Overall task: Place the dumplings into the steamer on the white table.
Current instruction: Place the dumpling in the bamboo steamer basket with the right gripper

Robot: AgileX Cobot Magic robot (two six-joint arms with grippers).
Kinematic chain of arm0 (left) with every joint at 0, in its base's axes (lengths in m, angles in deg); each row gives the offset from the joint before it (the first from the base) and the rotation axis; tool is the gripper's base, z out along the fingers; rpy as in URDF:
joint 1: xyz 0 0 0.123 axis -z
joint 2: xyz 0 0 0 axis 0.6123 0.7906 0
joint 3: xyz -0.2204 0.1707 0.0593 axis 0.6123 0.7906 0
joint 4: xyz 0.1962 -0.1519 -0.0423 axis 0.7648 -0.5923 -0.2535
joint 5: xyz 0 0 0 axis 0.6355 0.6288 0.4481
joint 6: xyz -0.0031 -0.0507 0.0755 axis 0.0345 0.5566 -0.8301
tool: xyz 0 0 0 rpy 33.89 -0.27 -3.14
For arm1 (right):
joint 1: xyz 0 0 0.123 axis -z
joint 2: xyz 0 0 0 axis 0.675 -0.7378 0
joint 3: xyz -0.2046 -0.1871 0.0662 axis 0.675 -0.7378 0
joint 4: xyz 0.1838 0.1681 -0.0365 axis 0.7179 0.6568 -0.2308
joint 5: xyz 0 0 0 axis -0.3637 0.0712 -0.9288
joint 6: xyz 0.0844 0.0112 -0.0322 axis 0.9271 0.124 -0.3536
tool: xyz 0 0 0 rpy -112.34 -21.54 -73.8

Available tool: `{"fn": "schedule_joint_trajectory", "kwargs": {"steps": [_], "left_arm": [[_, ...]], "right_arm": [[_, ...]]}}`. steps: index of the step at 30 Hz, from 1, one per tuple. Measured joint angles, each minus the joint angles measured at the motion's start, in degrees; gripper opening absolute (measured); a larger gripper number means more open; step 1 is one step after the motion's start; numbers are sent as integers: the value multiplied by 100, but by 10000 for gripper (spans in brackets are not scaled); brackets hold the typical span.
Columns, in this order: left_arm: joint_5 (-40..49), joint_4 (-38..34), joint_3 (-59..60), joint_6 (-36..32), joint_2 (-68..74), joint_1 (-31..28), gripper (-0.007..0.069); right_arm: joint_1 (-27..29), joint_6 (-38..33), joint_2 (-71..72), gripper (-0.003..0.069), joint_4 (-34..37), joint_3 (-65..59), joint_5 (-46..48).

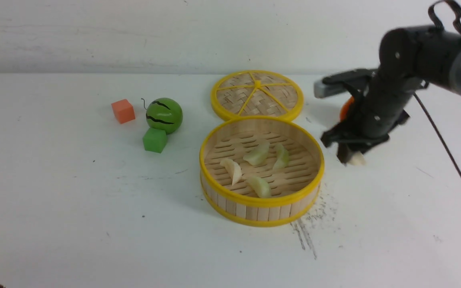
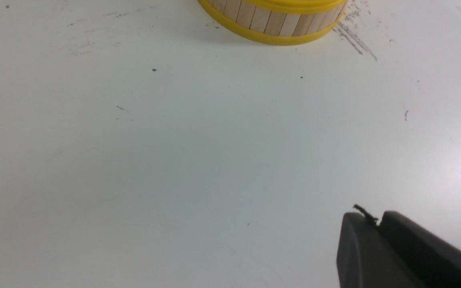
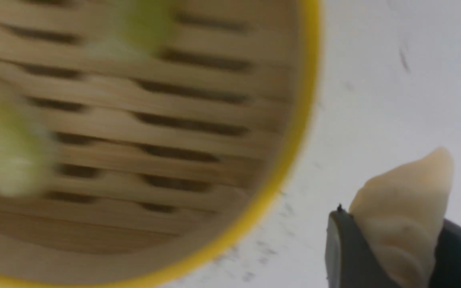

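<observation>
Right gripper [image 1: 348, 155] pinched on a cream dumpling [image 3: 404, 204], tip poking out past the jaws, low over the counter [image 1: 74, 200]. Steamer [image 1: 261, 202] sits just to its left, four already inside. I'd carry leftward over the rim. Left gripper [image 2: 378, 228] closed, empty, farther off.

Cream dumpling [image 3: 404, 208] between dark fingers [image 3: 344, 252], near the steamer [image 3: 309, 60] rim.

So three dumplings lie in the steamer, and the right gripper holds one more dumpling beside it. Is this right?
Not quite. The front view shows four dumplings in the steamer, not three. The rest stands: the right gripper holds one more dumpling beside it.
</observation>
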Motion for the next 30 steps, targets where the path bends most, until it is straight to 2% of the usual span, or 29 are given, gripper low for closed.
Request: {"fn": "schedule_joint_trajectory", "kwargs": {"steps": [4, 7, 16, 18, 24, 27, 30], "left_arm": [[-7, 64, 0, 0, 0, 0, 58], [77, 111, 0, 0, 0, 0, 60], [318, 213, 266, 67, -85, 0, 67], [302, 213, 454, 201, -199, 0, 69], [65, 218, 1210, 755, -1083, 0, 70], [-21, 269, 1248, 878, -1587, 0, 72], [-46, 311, 1248, 904, -2130, 0, 75]], "right_arm": [[-564, 25, -8, 197, 146, 259, -277], [-773, 172, -289, 197, 157, 277, -385], [-815, 581, -906, 202, 116, 272, -420], [-815, 591, -927, 227, 116, 272, -378], [-815, 602, -914, 390, 116, 282, -246], [-815, 602, -639, 420, 116, 277, -147], [-815, 533, -39, 411, 197, 276, -81]]}}
